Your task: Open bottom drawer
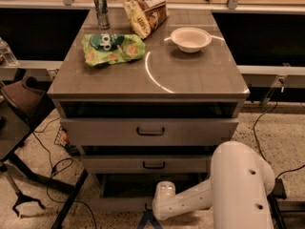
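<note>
The grey cabinet (147, 85) has three drawer fronts stacked below its top. The bottom drawer (119, 204) is the lowest and narrowest; only a strip of its grey front shows, under a dark gap, and its handle shows just left of my gripper. My white arm (238, 185) reaches in from the lower right, its wrist (164, 199) right in front of that drawer. The gripper (147, 219) is a white shape near the frame's bottom edge, in front of the drawer front.
The top drawer (150, 130) and middle drawer (153, 165) each have a dark bar handle. On the cabinet top lie a green snack bag (113, 49), a can (100, 8), a brown chip bag (145, 11) and a white bowl (190, 38). Cables and a stand's legs (28, 194) cross the floor at left.
</note>
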You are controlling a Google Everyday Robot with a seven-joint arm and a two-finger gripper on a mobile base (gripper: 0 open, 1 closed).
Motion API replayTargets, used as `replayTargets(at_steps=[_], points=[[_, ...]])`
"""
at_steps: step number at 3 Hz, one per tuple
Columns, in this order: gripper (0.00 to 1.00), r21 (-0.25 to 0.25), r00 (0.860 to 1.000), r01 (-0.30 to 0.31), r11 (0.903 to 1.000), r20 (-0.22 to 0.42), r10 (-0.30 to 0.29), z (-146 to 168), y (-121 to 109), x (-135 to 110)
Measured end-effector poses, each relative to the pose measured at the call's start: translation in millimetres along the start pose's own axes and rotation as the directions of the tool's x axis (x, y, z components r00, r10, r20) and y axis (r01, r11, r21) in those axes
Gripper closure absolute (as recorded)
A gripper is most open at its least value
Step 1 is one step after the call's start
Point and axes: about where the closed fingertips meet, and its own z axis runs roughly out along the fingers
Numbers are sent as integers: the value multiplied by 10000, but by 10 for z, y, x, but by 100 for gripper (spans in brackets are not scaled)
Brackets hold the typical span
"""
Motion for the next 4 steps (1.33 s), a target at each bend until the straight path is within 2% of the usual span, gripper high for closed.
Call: replayTargets(at_steps=[1, 2, 4], points=[[100, 0, 10000, 0, 10000, 0, 0, -7, 3, -2], [100, 134, 9997, -204, 9997, 116, 202, -132, 244, 75], [100, 135, 9997, -203, 9997, 117, 202, -141, 272, 55]])
